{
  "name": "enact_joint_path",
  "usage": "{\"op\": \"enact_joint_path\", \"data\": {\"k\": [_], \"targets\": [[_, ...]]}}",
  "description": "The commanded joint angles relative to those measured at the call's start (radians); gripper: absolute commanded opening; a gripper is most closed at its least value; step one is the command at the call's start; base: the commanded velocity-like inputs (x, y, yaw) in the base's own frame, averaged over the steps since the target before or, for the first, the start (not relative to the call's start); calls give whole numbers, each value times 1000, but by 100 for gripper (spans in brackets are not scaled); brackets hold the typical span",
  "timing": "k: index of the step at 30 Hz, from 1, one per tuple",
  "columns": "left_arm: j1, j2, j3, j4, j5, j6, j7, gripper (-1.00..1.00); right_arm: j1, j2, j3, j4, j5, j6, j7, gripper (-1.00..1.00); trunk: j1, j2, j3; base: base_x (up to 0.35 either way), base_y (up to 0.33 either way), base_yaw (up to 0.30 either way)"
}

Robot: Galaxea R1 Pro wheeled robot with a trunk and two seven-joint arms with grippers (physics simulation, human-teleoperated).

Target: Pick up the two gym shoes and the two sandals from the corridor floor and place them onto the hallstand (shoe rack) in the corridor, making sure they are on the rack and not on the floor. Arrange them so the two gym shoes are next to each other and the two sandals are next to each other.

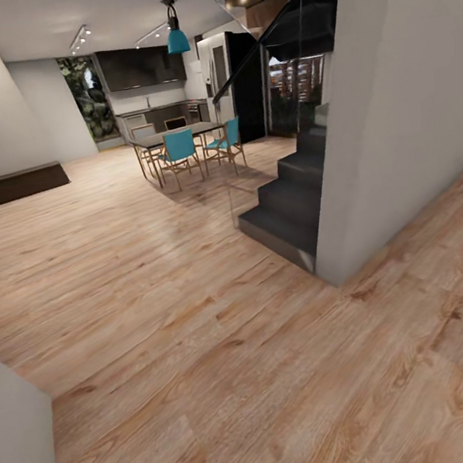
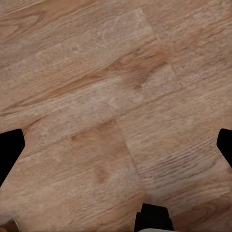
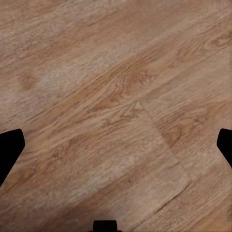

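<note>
Left gripper (image 2: 116,145): fingers spread wide, empty, over bare corridor floor (image 2: 96,72)
Right gripper (image 3: 116,145): same, ready while travelling
Staircase (image 1: 286,199): centre right

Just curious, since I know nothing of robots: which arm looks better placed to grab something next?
Neither, judging by these views. The left gripper and right gripper both hang open over bare light brown wood-grain plank floor, nothing between their fingers.

Two teal chairs (image 1: 180,149) stood at one dining table (image 1: 172,133) in the upper middle of the head view, under one teal pendant lamp (image 1: 176,38). One dark staircase (image 1: 286,195) rose at the right, and one long dark bench (image 1: 7,187) lay at the upper left.
</note>
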Motion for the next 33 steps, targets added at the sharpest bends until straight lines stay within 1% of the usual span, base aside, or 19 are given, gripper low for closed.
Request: {"op": "enact_joint_path", "data": {"k": [1, 12, 22, 33], "targets": [[-1, 0, 1, 1, -1, -3, 0, 100, 0, 0, -1, 0, 1, -3, -1, 100, 0, 0, -1, 0, -48, 279], [-1, -2, -1, 2, -2, -3, 0, 100, 0, 0, -1, 1, 2, -3, -1, 100, 0, 0, -1, 0, -8, 279], [-1, -2, -3, 2, -2, -3, 0, 100, 0, 0, 1, 1, 2, -3, -35, 100, 0, 0, -1, 0, 0, 279], [-1, -1, -3, 1, -2, -3, 0, 100, 0, 0, 1, 1, 1, -3, -37, 100, 0, 0, -1, 0, 0, 279]]}}
